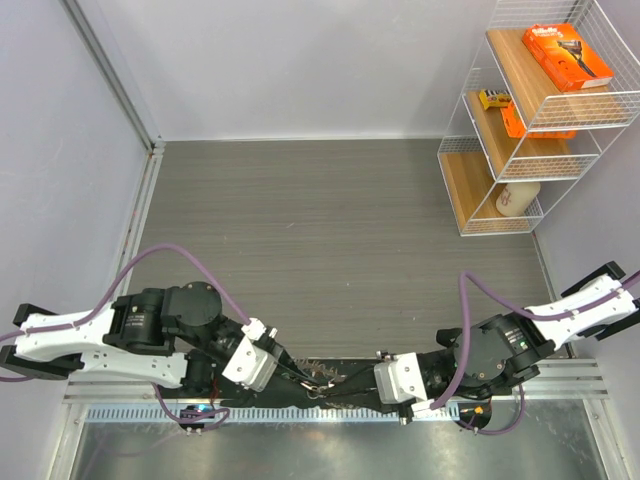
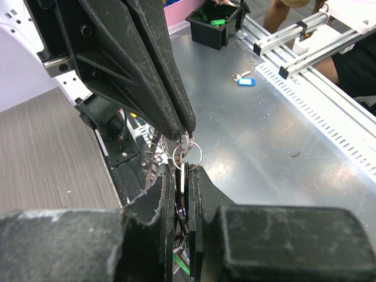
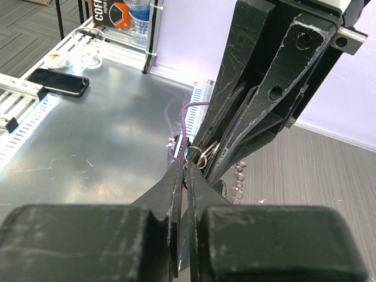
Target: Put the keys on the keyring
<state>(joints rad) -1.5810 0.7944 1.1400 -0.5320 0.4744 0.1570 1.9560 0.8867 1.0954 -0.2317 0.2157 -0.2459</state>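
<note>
Both grippers meet tip to tip over the metal plate at the near edge. My left gripper [image 1: 303,374] [image 2: 184,174] is shut on the keyring [image 2: 183,182], a flat bunch of keys with a green tag [image 2: 179,265] low between the jaws. Thin silver rings [image 2: 189,154] stick out above its tips. My right gripper [image 1: 338,380] [image 3: 187,168] is shut on one of those rings [image 3: 201,156], hard against the left fingertips [image 3: 218,154]. Whether that ring belongs to the bunch or to a separate key I cannot tell. A loose key with a blue tag [image 2: 245,81] lies farther off on the plate.
A black bin [image 2: 212,28] and aluminium rails [image 2: 305,36] stand beyond the blue tag. A phone [image 3: 57,82] and a glass sit on the plate, a coffee box beyond its edge. A metal spiral [image 3: 238,179] lies by the wood floor. A wire shelf [image 1: 530,120] hangs back right.
</note>
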